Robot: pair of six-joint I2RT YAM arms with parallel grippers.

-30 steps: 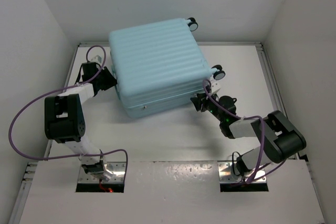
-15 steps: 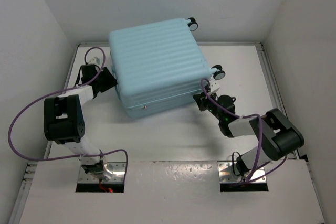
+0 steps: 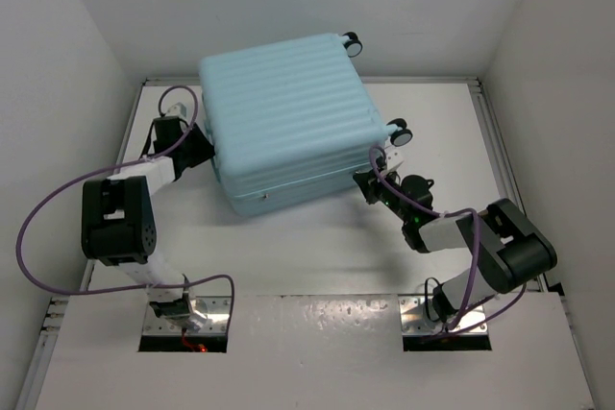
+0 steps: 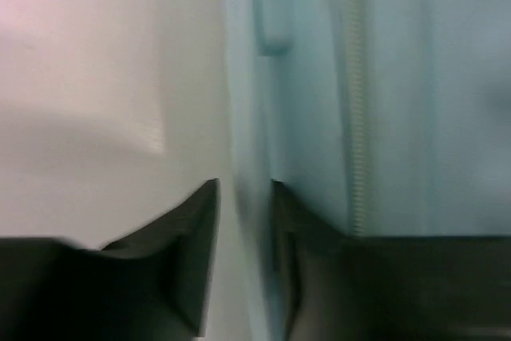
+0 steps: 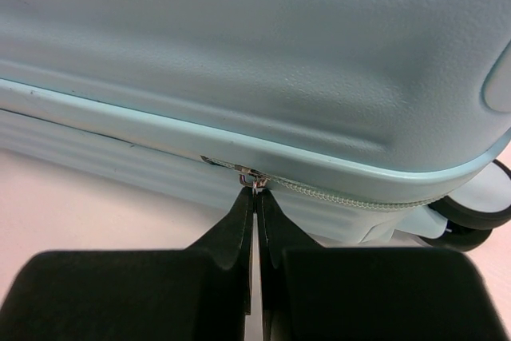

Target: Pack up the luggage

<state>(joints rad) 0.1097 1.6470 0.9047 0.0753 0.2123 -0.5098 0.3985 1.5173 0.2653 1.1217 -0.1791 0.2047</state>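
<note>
Closed luggage on the bench, with 1 arm at each side of it.

The pale aqua luggage (image 3: 283,117) lies flat, ribbed shell up, at the far middle of the bench (image 3: 317,247). Its 2 visible caster wheels (image 3: 352,43) are on the far right side. The right fingers (image 5: 243,213) are pressed together at the seam near its near right corner, pinching the small metal zipper pull (image 5: 255,183) at the end of the zipper (image 5: 335,195). The left fingers (image 4: 206,205) stand apart at the luggage's left edge, with the blurred aqua rim showing in the gap between them. Whether they touch it I cannot tell.
</note>
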